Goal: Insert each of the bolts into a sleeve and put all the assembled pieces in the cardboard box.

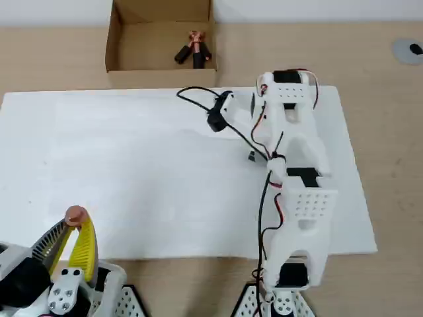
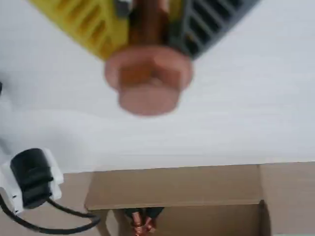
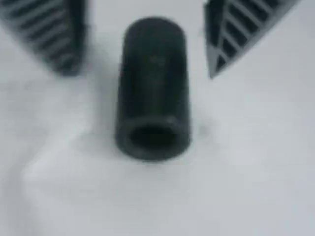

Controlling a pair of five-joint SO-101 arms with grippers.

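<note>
My left gripper [image 2: 147,46] is shut on a copper bolt [image 2: 147,81], whose hex head sticks out past the yellow and grey fingers. In the high view this gripper [image 1: 76,224] sits at the near left edge of the white mat [image 1: 145,165], holding the bolt [image 1: 76,215] up. A black sleeve [image 3: 153,88] lies on the mat with its open end facing the camera. My right gripper [image 3: 141,69] is open, one finger on each side of the sleeve and apart from it. The cardboard box [image 1: 115,39] stands beyond the mat's far edge and holds assembled pieces [image 1: 193,51].
The right arm [image 1: 297,191] stretches over the mat's right side, with a black cable and wrist camera [image 1: 218,115] beside it. In the left wrist view the box wall [image 2: 172,189] rises beyond the mat. Bare wooden table surrounds the mat.
</note>
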